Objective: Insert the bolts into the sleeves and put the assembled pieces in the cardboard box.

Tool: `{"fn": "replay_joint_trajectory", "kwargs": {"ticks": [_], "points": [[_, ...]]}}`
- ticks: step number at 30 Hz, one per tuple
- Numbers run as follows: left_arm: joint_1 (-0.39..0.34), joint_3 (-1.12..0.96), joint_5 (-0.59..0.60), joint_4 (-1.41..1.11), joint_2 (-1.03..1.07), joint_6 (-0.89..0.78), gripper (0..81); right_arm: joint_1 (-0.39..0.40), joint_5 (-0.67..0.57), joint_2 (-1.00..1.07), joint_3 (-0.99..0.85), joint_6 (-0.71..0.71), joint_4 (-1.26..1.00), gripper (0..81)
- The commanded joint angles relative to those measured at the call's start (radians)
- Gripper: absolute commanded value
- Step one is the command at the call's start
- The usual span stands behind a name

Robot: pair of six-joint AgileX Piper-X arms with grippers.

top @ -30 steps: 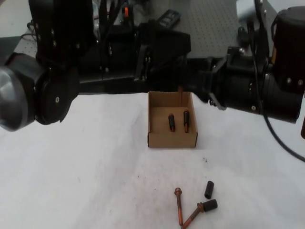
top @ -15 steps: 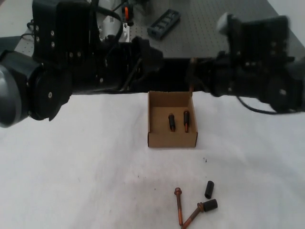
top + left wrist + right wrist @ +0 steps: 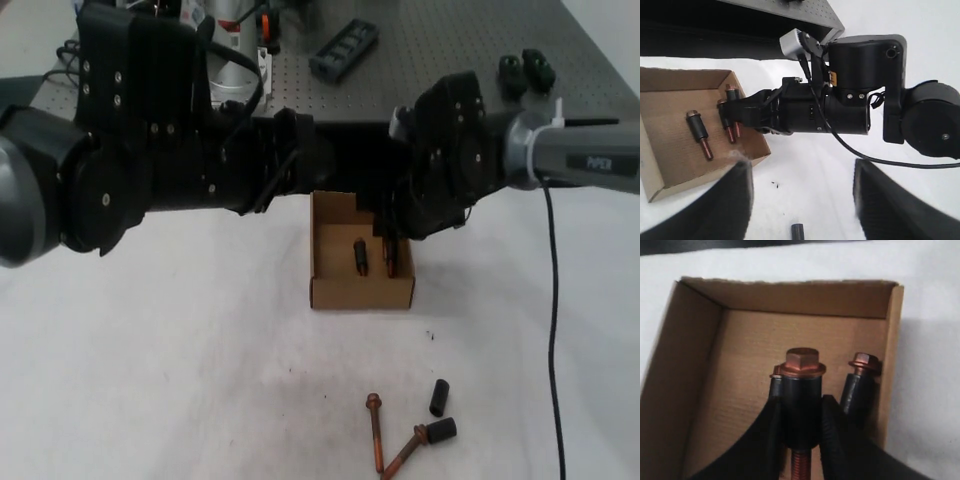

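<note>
The cardboard box [image 3: 330,290] stands mid-bench with an assembled bolt-and-sleeve piece [image 3: 360,256] lying in it. My right gripper [image 3: 392,238] hangs just over the box's right side, shut on another copper bolt in a black sleeve [image 3: 802,390]; beside that lies a second boxed piece [image 3: 860,385]. The left wrist view looks at the box [image 3: 670,80], the right gripper [image 3: 732,120] and a boxed piece [image 3: 699,134]. My left gripper [image 3: 805,200] is open and holds nothing. Near the front lie a loose bolt [image 3: 375,432], a bolt with its head against a sleeve and a loose sleeve [image 3: 438,397].
White cloth covers the bench around the box. Behind it is a perforated metal plate [image 3: 450,40] with a black tray [image 3: 345,48] and small black parts [image 3: 525,68]. The right arm's cable [image 3: 553,330] hangs down at the right.
The right arm has swung in from the back right and come down over the box with the assembled piece. The left arm has shifted slightly.
</note>
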Motion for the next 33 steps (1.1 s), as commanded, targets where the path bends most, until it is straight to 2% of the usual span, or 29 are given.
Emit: {"fn": "replay_joint_trajectory", "kwargs": {"ticks": [1,3,5,7,10,11,16,19,23,29,33], "points": [[0.002,-0.005,-0.016,0.003,-0.009,0.009,42.9,0.015,0.006,0.032,-0.037,-0.036,0.068,5.0],[0.002,-0.005,-0.028,0.002,-0.009,0.009,42.9,0.022,0.006,0.039,-0.037,-0.044,0.068,4.6],[0.002,-0.005,-0.032,0.002,-0.009,0.009,42.9,0.027,0.006,0.041,-0.037,-0.044,0.068,0.1],[0.002,-0.005,-0.032,0.004,-0.009,0.009,42.9,0.026,0.006,0.044,-0.037,-0.044,0.068,8.3],[0.002,-0.005,-0.032,0.004,-0.009,0.009,42.9,0.026,0.006,0.043,-0.037,-0.044,0.061,26.7],[0.002,-0.005,-0.032,0.004,-0.009,0.009,42.9,0.026,0.009,0.043,-0.037,-0.044,0.060,29.8],[0.002,-0.005,-0.032,0.004,-0.009,0.009,42.9,0.018,-0.026,0.006,-0.037,-0.038,0.056,29.1],[0.002,-0.005,-0.032,0.004,-0.009,0.009,42.9,0.018,-0.036,-0.085,-0.033,-0.040,0.036,29.1],[0.009,-0.005,-0.036,0.003,-0.009,0.005,42.9,0.018,0.024,-0.252,-0.004,-0.047,0.127,29.1],[0.026,-0.005,-0.035,0.003,-0.009,0.004,42.9,0.029,0.065,-0.418,0.193,-0.061,0.354,29.1],[0.030,-0.005,-0.039,0.003,-0.009,0.004,42.9,0.046,0.061,-0.448,0.344,0.020,0.380,29.1]]}}
